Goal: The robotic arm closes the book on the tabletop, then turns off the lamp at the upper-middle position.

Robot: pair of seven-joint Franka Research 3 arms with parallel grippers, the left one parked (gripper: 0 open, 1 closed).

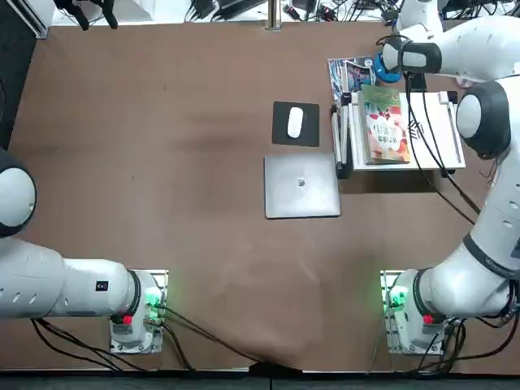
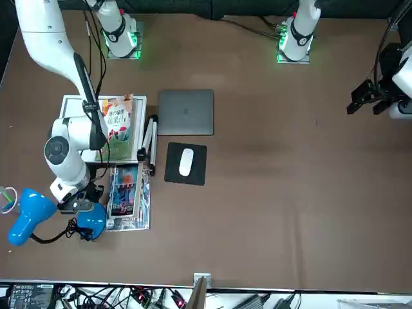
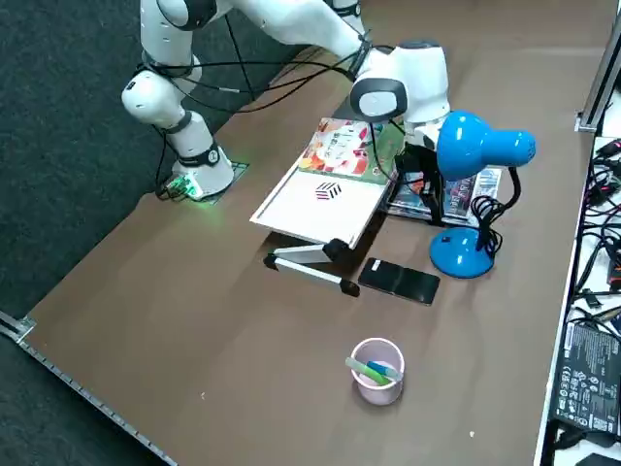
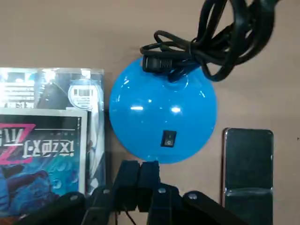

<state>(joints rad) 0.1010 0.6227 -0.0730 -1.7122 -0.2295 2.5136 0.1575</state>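
The book [image 1: 384, 126] lies closed, green cover up, on a white tilted stand [image 1: 435, 134]; it also shows from the front [image 2: 117, 125] and from the side [image 3: 344, 146]. The lamp's blue disc base [image 4: 164, 110] sits just beyond the stand, with a small black switch [image 4: 169, 138] on its near side and a coiled black cord behind. Its blue head [image 3: 480, 146] points in over the table. My right gripper [image 4: 139, 171] hovers shut just off the base's switch side, with nothing held. From the front, the gripper [image 2: 78, 205] hangs beside the base [image 2: 93, 220].
A blue-pictured leaflet [image 4: 42, 140] lies beside the lamp base, and a black phone [image 4: 248, 164] lies on its other side. A grey laptop [image 1: 301, 186] and a white mouse [image 1: 295, 123] on a black pad sit mid-table. A pink cup [image 3: 376, 369] stands near the table's right edge.
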